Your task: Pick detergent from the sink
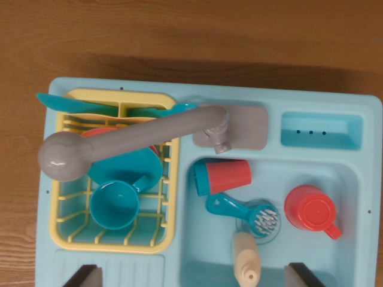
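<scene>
The pincer [195, 276] is being held wide open, nothing gripped, above the detergent bottle [245, 257] at the sink [353, 251] basin's near edge.

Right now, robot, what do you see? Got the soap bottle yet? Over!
Gripper open, empty, above the sink. Detergent bottle standing in the basin, not grasped. Scrub brush right beside its base; red cup off to the side. Over.
</scene>
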Tool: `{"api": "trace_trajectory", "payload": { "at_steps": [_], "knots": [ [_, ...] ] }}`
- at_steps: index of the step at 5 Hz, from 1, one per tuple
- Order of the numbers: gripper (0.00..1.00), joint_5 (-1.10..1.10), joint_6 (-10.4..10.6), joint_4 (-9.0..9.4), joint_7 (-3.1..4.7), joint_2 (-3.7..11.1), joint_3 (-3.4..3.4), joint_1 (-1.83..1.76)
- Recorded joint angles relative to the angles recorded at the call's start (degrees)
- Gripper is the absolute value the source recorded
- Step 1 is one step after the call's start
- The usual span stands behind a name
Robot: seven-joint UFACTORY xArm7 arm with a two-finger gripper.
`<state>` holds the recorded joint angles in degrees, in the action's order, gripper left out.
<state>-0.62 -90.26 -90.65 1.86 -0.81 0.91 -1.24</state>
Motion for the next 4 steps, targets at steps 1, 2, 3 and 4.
{"api": "trace_trajectory", "payload": {
  "at_steps": [1,2,3,4],
  "knots": [
    [0.00,-0.02,1.0,1.05,0.24,0.07,0.12,0.09],
    [0.00,-0.02,1.0,1.05,0.24,0.07,0.12,0.09],
    [0.00,-0.03,2.3,2.39,0.55,0.16,0.27,0.20],
    [0.00,-0.03,2.3,2.39,0.55,0.16,0.27,0.20]
  ]
}}
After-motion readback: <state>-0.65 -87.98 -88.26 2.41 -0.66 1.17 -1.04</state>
